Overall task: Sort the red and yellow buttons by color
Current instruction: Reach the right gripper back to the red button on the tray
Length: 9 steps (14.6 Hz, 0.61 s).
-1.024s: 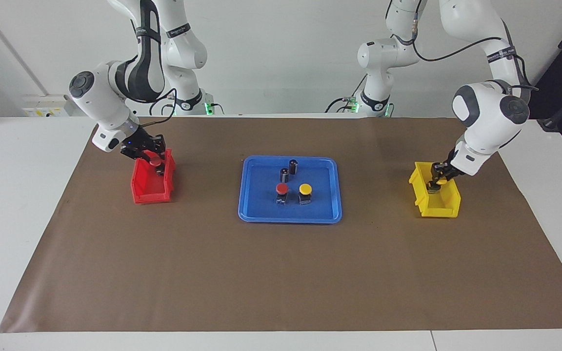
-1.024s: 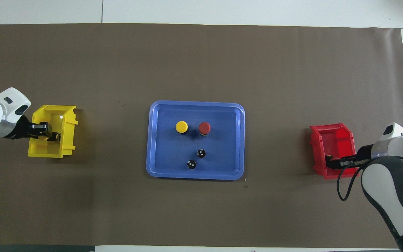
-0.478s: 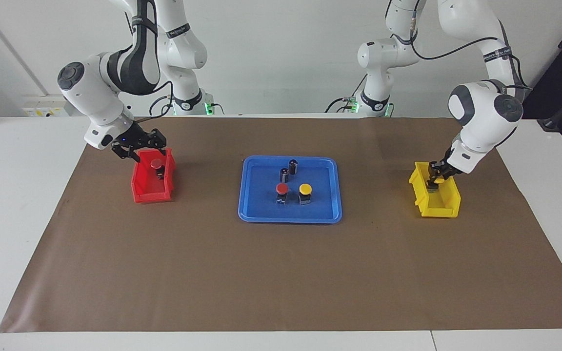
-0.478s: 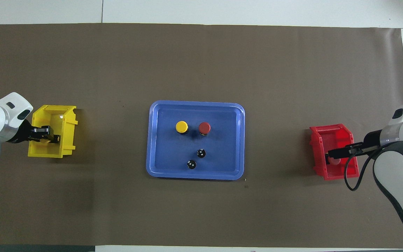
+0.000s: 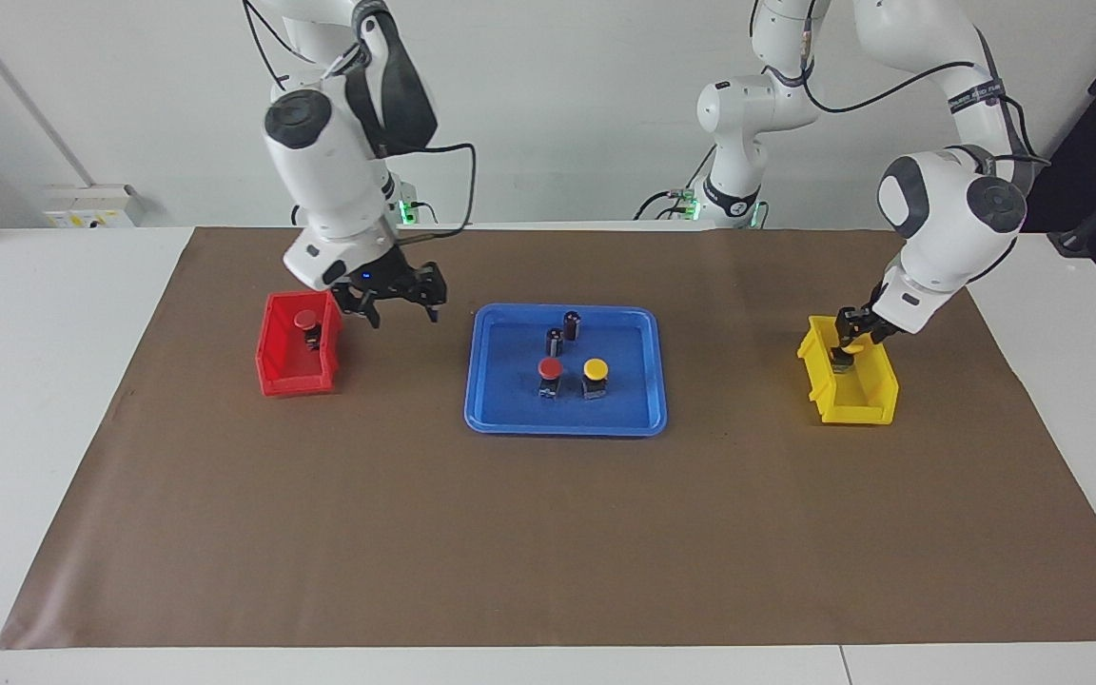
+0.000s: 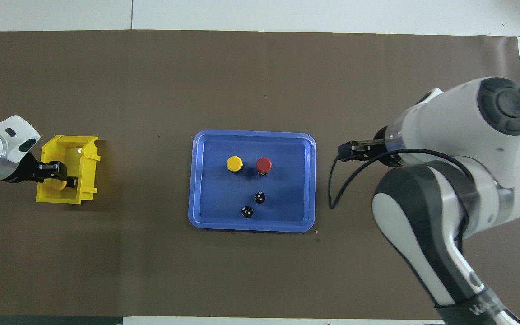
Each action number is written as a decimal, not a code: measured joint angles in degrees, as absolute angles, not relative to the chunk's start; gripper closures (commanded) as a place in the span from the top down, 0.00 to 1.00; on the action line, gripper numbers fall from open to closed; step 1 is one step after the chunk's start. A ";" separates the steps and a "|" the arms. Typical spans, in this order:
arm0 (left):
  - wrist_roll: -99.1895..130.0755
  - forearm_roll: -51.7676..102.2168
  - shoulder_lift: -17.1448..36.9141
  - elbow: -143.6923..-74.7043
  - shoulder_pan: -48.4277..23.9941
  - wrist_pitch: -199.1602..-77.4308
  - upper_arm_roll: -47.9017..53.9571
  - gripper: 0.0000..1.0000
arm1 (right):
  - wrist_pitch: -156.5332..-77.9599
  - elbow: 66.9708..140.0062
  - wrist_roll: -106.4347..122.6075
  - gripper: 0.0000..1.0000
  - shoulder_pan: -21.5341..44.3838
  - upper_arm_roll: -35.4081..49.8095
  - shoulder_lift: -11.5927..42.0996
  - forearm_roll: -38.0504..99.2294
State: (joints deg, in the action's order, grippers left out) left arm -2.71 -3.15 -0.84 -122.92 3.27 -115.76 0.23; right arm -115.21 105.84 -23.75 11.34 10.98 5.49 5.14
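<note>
In the overhead view the right arm's white bulk covers the red plastic bin [image 5: 296,347] entirely, and the red-capped button [image 5: 305,322] in it. Under the left pincer [image 6: 57,174], the yellow-capped button [image 6: 58,183] in the yellow plastic bin [image 6: 86,155] shows much of its cap. Whether that pincer's fingertips touch the cap is too small to tell.
</note>
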 measured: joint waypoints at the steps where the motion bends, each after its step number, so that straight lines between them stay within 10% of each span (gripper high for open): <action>1: -2.71 -3.19 -1.13 -122.46 3.27 -115.17 0.24 0.69 | -117.63 103.80 -27.53 0.89 13.74 10.97 8.44 3.95; 9: 0.61 -3.21 -1.35 -118.23 0.22 -112.64 0.80 1.00 | -128.01 100.08 -41.30 0.88 24.39 10.72 21.22 -4.73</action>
State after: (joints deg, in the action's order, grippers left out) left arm 0.61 -3.21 -1.35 -118.23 0.22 -112.64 0.80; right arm -128.01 100.08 -41.30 24.39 10.72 21.22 -4.73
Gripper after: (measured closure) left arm 0.022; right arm 0.119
